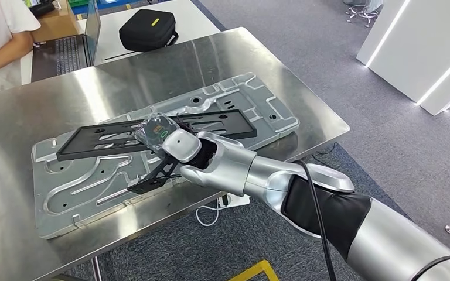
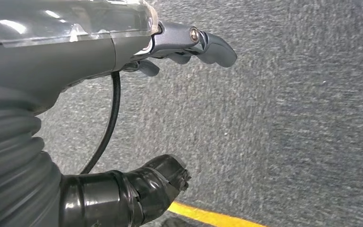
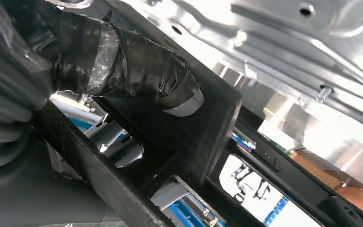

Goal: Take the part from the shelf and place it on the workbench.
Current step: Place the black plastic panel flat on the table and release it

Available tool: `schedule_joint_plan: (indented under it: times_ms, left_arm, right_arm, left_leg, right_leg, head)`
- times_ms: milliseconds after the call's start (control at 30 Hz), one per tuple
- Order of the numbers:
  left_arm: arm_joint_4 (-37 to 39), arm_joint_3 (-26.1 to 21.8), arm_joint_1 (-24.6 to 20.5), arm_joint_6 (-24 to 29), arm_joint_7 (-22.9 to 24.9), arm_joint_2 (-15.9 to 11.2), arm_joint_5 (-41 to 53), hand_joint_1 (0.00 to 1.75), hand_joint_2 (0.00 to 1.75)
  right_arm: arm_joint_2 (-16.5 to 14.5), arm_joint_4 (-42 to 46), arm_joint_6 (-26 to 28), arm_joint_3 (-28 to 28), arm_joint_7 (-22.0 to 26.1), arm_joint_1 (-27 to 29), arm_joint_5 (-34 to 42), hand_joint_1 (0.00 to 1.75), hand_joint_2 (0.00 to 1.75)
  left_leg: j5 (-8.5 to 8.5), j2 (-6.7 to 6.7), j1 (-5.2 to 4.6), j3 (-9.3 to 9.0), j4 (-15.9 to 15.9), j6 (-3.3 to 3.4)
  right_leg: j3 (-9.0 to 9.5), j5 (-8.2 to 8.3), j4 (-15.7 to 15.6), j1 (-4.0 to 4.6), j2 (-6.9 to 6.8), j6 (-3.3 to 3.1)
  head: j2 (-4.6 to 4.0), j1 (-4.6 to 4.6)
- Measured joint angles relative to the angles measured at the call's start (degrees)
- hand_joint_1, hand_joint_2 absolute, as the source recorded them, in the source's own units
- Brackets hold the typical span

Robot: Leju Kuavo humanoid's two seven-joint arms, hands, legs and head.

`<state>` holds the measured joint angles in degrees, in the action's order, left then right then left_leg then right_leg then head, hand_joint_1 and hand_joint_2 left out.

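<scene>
Part (image 1: 152, 133), one, apparently gripped by right hand (image 1: 179, 153) over plate (image 1: 82, 187).

A workshop or test lab: a bare steel tabletop (image 1: 47, 117) carrying a stamped metal panel (image 1: 252, 102), grey carpet floor (image 1: 340, 52) with a yellow line (image 1: 252, 272), a laptop (image 1: 64, 52) and black equipment case (image 1: 146, 29) behind.

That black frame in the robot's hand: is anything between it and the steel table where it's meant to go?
Yes. The black frame, held by the right hand, lies across a stamped metal panel already on the workbench, so the panel sits between frame and tabletop.
</scene>
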<state>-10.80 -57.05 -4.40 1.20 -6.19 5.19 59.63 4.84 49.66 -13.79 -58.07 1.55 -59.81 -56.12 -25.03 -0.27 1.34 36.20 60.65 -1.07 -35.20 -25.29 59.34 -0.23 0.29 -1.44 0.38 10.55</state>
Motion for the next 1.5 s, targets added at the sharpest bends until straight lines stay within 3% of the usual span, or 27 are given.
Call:
schedule_joint_plan:
  times_ms: [167,233,300,333,367,400,467,533,600,700,800,833,867,900,967,1033,1133,1200,1233,1333,1367,1400,1500]
  left_arm:
    - [0.00,0.00,0.07,-0.27,-0.17,0.16,0.21,0.00,1.75]
    - [0.00,0.00,0.05,-0.27,-0.03,0.22,0.37,0.00,1.75]
    - [0.00,0.00,0.05,-0.26,0.13,0.23,0.44,0.00,1.75]
    - [0.00,0.00,0.06,-0.26,0.19,0.24,0.45,0.00,1.75]
    - [0.00,0.00,0.07,-0.26,0.21,0.24,0.45,0.00,1.75]
    - [0.00,-0.01,0.07,-0.26,0.22,0.24,0.45,0.00,1.75]
    - [0.00,-0.02,0.05,-0.26,0.19,0.38,0.45,0.00,1.75]
    - [0.00,-0.08,0.01,-0.26,0.15,0.62,0.45,0.00,1.75]
    - [0.00,-0.21,-0.01,-0.27,0.15,0.80,0.43,0.00,1.75]
    - [0.00,-0.33,0.01,-0.28,0.08,0.91,0.45,0.00,1.75]
    - [0.00,-0.41,-0.02,-0.26,0.01,0.81,0.70,0.00,1.75]
    - [0.00,-0.45,0.00,-0.26,0.00,0.78,0.82,0.00,1.75]
    - [0.00,-0.49,0.04,-0.26,0.00,0.77,0.93,0.00,1.75]
    - [0.00,-0.52,0.06,-0.25,0.00,0.74,1.01,0.00,1.75]
    - [0.00,-0.69,0.03,-0.21,0.00,0.69,1.02,0.00,1.75]
    - [0.00,-0.96,-0.03,-0.17,0.01,0.65,1.02,0.00,1.75]
    - [0.00,-1.27,-0.03,-0.17,0.01,0.68,1.04,0.00,1.75]
    - [0.00,-1.34,0.01,-0.17,0.02,0.71,1.06,0.00,1.75]
    - [0.00,-1.35,-0.02,-0.17,0.02,0.72,1.08,0.00,1.75]
    - [0.00,-1.36,-0.05,-0.17,0.02,0.71,1.17,0.00,1.75]
    - [0.00,-1.36,-0.05,-0.17,0.02,0.69,1.20,0.00,1.75]
    - [0.00,-1.36,-0.04,-0.17,0.02,0.67,1.22,0.00,1.75]
    - [0.00,-1.37,-0.06,-0.19,0.01,0.66,1.30,0.00,1.75]
  right_arm:
    - [0.20,-0.31,-0.74,0.00,0.30,-0.64,0.01,1.75,1.75]
    - [0.38,-0.35,-0.74,-0.01,0.32,-0.71,0.02,1.75,1.75]
    - [0.50,-0.48,-0.73,-0.07,0.34,-0.42,0.03,1.75,1.75]
    - [0.54,-0.58,-0.72,-0.13,0.36,-0.15,0.04,1.75,1.75]
    - [0.55,-0.70,-0.70,-0.20,0.37,0.08,0.05,1.75,1.75]
    - [0.57,-0.82,-0.66,-0.25,0.41,0.20,0.05,1.75,1.75]
    - [0.58,-1.04,-0.57,-0.28,0.61,0.11,0.05,1.75,1.75]
    - [0.54,-1.20,-0.54,-0.29,0.86,-0.11,0.07,1.75,1.75]
    - [0.49,-1.35,-0.56,-0.30,1.00,-0.22,0.14,1.75,1.75]
    - [0.25,-1.62,-0.59,-0.31,1.13,-0.42,0.25,1.75,1.75]
    - [-0.33,-1.95,-0.55,-0.32,1.41,-0.58,0.33,1.75,1.75]
    - [-0.48,-2.07,-0.55,-0.33,1.49,-0.48,0.37,1.75,1.75]
    - [-0.57,-2.18,-0.55,-0.36,1.54,-0.37,0.43,1.75,1.75]
    - [-0.66,-2.28,-0.55,-0.40,1.58,-0.28,0.46,1.75,1.75]
    - [-0.83,-2.40,-0.54,-0.47,1.59,-0.25,0.49,1.75,1.75]
    - [-0.95,-2.49,-0.53,-0.51,1.61,-0.33,0.49,1.75,1.75]
    - [-1.03,-2.65,-0.52,-0.65,1.76,-0.33,0.51,1.75,1.75]
    - [-1.06,-2.70,-0.52,-0.70,1.83,-0.36,0.54,1.75,1.75]
    - [-1.06,-2.72,-0.51,-0.71,1.83,-0.38,0.55,1.75,1.75]
    - [-1.06,-2.80,-0.53,-0.73,1.86,-0.04,0.58,1.75,1.75]
    - [-1.06,-2.85,-0.53,-0.73,1.88,0.18,0.61,1.75,1.75]
    - [-1.06,-2.90,-0.53,-0.74,1.89,0.34,0.64,1.75,1.75]
    - [-1.13,-2.98,-0.46,-0.74,1.89,0.32,0.70,1.75,1.75]
  left_leg:
    - [0.14,-0.08,-0.06,-0.75,-1.59,1.43]
    - [0.24,-0.02,0.06,-0.93,-1.84,2.02]
    - [0.18,-0.01,-0.01,-0.93,-1.85,2.28]
    - [0.15,-0.04,-0.06,-0.95,-1.85,2.31]
    - [0.12,-0.08,-0.13,-0.98,-1.84,2.33]
    - [0.08,-0.13,-0.22,-1.07,-1.84,2.32]
    - [-0.03,-0.20,-0.40,-1.28,-1.84,2.22]
    - [-0.12,-0.18,-0.50,-1.29,-1.84,1.94]
    - [-0.10,-0.11,-0.46,-1.28,-2.01,1.50]
    - [-1.52,-0.04,-0.42,-0.61,-0.24,0.72]
    - [-6.35,-0.02,-0.30,4.06,9.66,-0.10]
    - [-7.18,-0.01,-0.22,5.59,12.56,-0.35]
    - [-6.92,0.01,-0.12,6.28,13.59,-0.56]
    - [-5.50,0.04,0.01,5.79,12.26,-0.74]
    - [-1.68,0.11,0.28,2.42,5.09,-0.97]
    - [-0.12,0.04,0.23,-0.11,-0.15,-0.63]
    - [-0.28,-0.10,0.11,-0.41,-0.85,0.56]
    - [-0.11,-0.10,0.25,-0.61,-1.19,1.25]
    - [-0.05,-0.09,0.33,-0.71,-1.33,1.54]
    - [-0.13,-0.09,0.14,-0.77,-1.36,1.95]
    - [-0.17,-0.12,0.04,-0.80,-1.36,1.99]
    - [-0.21,-0.18,-0.04,-0.87,-1.35,2.01]
    - [-0.37,-0.31,-0.37,-1.17,-1.38,1.93]
  right_leg:
    - [-0.54,-0.97,1.26,0.04,0.03,1.21]
    - [-2.72,-3.88,6.19,-0.14,-0.03,1.73]
    - [-6.31,-7.04,13.54,-0.20,-0.05,2.04]
    - [-7.53,-7.44,15.76,-0.20,-0.05,2.05]
    - [-7.83,-6.81,16.01,-0.18,-0.05,1.93]
    - [-7.03,-5.18,14.03,-0.11,-0.05,1.66]
    - [-3.36,-1.24,6.21,0.26,-0.04,0.66]
    - [-0.89,0.50,0.83,0.77,-0.08,-0.18]
    - [-0.63,0.45,-0.08,1.05,-0.12,-0.49]
    - [0.27,0.99,-1.46,0.39,-0.28,-0.93]
    - [0.64,1.09,-1.88,0.19,-0.36,-1.22]
    - [0.65,1.01,-1.81,0.18,-0.36,-1.23]
    - [0.65,0.91,-1.68,0.14,-0.35,-1.20]
    - [0.66,0.74,-1.46,0.06,-0.33,-1.07]
    - [0.60,0.14,-0.69,-0.10,-0.29,-0.58]
    - [0.23,-0.45,0.29,0.05,-0.22,0.07]
    - [0.00,-0.65,0.55,0.33,-0.19,0.76]
    - [-0.52,-1.82,1.96,0.17,-0.22,1.25]
    - [-1.48,-3.18,4.15,0.07,-0.22,1.50]
    - [-6.66,-7.74,14.90,-0.13,-0.26,1.98]
    - [-7.62,-7.74,16.55,-0.13,-0.26,1.93]
    - [-7.46,-6.59,15.85,-0.10,-0.26,1.75]
    - [-2.64,-1.00,5.04,0.44,-0.24,0.30]
  head:
    - [0.01,0.02]
    - [0.00,0.03]
    - [-0.01,0.02]
    - [-0.01,0.02]
    - [-0.01,0.03]
    - [-0.01,0.03]
    - [-0.01,0.02]
    - [0.00,0.02]
    - [0.01,0.03]
    - [0.01,0.02]
    - [0.00,0.01]
    - [0.00,0.01]
    - [-0.01,0.02]
    - [0.00,0.01]
    - [0.00,0.01]
    - [0.01,0.02]
    - [0.01,0.03]
    - [0.00,0.03]
    - [0.01,0.04]
    - [-0.01,0.04]
    - [-0.01,0.04]
    - [-0.01,0.04]
    - [-0.01,0.04]
